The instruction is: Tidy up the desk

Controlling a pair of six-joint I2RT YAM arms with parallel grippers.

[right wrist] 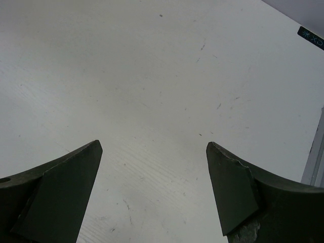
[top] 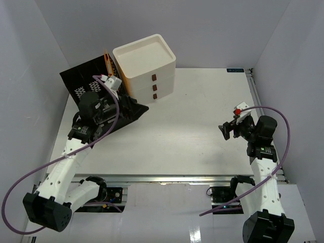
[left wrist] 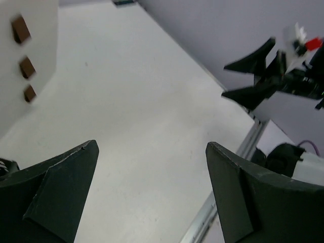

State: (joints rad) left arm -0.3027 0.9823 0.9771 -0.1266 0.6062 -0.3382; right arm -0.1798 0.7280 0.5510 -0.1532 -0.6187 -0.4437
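Left gripper (left wrist: 152, 147) spread wide, grasping nothing, beside the white drawer box (top: 147, 63) and black perforated panel (top: 81, 81), grouped far left, probably for tidiness; right gripper (right wrist: 154, 144) released, hovering over the desk (top: 192, 131)

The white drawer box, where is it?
In the top view, the white drawer box stands at the back of the desk, left of the middle, close to the back wall and right beside a black perforated panel.
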